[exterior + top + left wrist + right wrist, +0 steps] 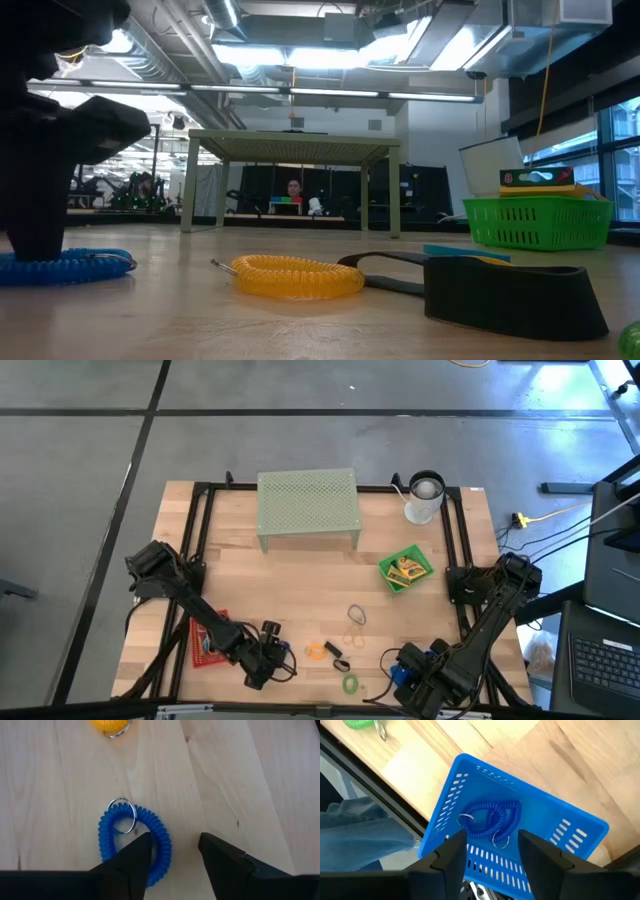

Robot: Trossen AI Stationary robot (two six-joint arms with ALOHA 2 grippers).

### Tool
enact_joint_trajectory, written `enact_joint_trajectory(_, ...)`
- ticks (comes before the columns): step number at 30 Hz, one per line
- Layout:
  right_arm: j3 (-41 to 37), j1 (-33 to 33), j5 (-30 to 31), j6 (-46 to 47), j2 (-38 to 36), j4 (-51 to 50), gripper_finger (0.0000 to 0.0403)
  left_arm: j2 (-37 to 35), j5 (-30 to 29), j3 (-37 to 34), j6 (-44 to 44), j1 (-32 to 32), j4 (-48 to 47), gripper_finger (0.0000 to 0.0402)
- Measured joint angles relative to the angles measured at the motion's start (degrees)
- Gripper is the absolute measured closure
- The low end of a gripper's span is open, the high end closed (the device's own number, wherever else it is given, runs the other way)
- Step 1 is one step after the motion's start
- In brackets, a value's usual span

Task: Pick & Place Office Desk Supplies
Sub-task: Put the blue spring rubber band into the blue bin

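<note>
On the table (pixel 300 575) — one orange ring (pixel 316 651), one green ring (pixel 350 683).

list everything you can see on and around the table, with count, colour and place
coil rings: blue on bare wood at the left gripper, blue in the blue tray, orange, green near the front edge
blue tray: one, front right
green tray: one, right, holding small boxes
red tray: one, front left
mesh riser: one, pale green, back centre
cup: one, back right
left gripper: open
right gripper: open, above the blue tray
</note>
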Motion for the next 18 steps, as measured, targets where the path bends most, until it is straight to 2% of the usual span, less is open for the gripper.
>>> enact_joint_trajectory(4, 0.0, 0.0, 0.0, -0.1, 0.0, 0.0, 0.0227, 0.0, 1.1, 0.0, -0.7, 0.9, 0.4, 0.0275)
enact_joint_trajectory(12, 0.0, 0.0, 0.0, -0.1, 0.0, 0.0, 0.0227, -0.1, 1.4, 0.0, 0.1, 2.3, 0.4, 0.0384)
enact_joint_trajectory(18, 0.0, 0.0, 0.0, -2.0, 0.0, 0.2, 0.0227, -2.0, 1.0, 1.1, 5.2, 2.5, 0.4, 0.0382)
